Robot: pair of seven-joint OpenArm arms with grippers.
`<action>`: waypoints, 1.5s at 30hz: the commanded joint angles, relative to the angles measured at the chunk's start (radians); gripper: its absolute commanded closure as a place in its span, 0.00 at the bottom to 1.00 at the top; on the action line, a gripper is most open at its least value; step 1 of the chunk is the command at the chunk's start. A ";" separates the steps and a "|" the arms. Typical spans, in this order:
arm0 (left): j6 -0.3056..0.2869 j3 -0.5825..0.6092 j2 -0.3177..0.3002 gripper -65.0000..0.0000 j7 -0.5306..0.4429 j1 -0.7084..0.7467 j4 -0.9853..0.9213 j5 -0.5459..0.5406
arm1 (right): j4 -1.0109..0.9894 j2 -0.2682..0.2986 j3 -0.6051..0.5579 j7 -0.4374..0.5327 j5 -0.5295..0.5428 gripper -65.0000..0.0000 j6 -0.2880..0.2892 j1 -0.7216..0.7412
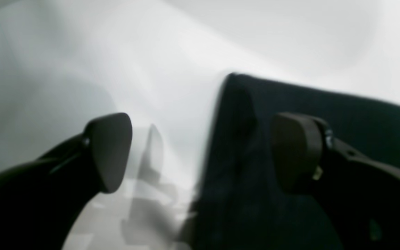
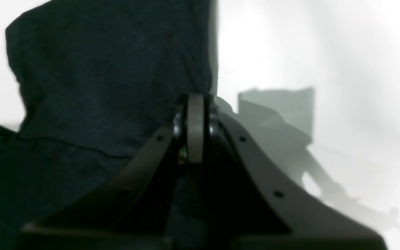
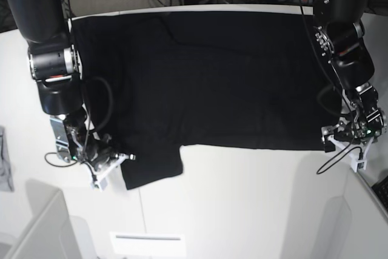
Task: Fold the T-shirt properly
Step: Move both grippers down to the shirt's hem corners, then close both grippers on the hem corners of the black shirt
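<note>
The T-shirt lies spread, plain side up, across the worktop. The right gripper is clenched on the sleeve edge; the left gripper stands released, straddling the opposite corner. The fold is just starting, I judge; next the left should pinch its corner, then both lift together

No legible txt or labels anywhere; wrist views prob. too blurred.

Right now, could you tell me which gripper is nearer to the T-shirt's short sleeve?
The right gripper is at the sleeve's edge, shut on the T-shirt. The left gripper is open at the opposite corner.
</note>
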 commanded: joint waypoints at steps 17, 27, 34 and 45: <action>0.111 0.126 -0.022 0.08 -0.073 -0.103 -0.157 -0.010 | 0.017 0.009 0.003 0.016 0.009 1.00 0.005 0.039; 0.111 0.124 -0.032 0.08 -0.075 -0.063 -0.149 -0.015 | 0.017 0.019 0.003 0.018 0.009 1.00 0.005 0.039; 0.111 0.070 -0.031 0.08 -0.118 -0.072 -0.146 -0.015 | 0.017 0.023 0.003 0.016 0.009 1.00 0.005 0.039; 0.106 0.064 -0.062 0.08 -0.115 -0.099 -0.148 -0.013 | 0.017 0.022 0.003 0.012 0.009 1.00 0.005 0.036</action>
